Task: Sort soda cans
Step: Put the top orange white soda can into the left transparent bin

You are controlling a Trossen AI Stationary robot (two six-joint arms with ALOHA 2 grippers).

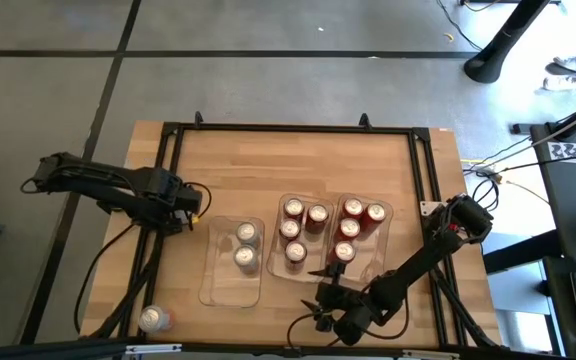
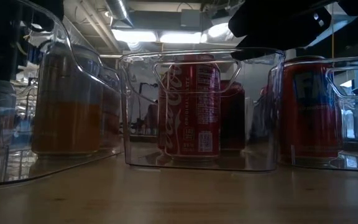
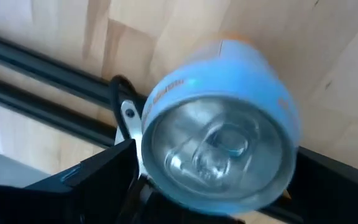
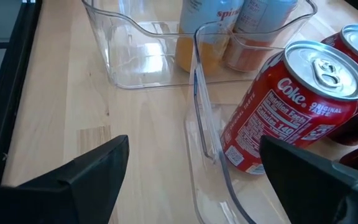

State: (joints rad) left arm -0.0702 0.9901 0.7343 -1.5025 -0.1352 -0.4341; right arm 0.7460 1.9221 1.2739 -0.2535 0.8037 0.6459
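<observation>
The soda cans stand upright in three clear trays on the wooden surface. In the high view, the left tray holds two silver-topped cans, the middle tray four red cans, and the right tray four red cans. One more can stands alone near the surface's front left corner.

The left gripper is held above the surface just left of the left tray. Only the left wrist view shows its load: a light-blue can with an orange mark, clamped between the dark fingers, silver top facing the camera.

The right gripper is at the front edge, just before the middle tray. The right wrist view shows its fingers spread wide apart and empty, with a red Coke can inside the tray wall between them.

The low view shows what the high view cannot: the can labels seen through the tray walls, a red Coke can at centre, and an orange-bodied can to the left.
</observation>
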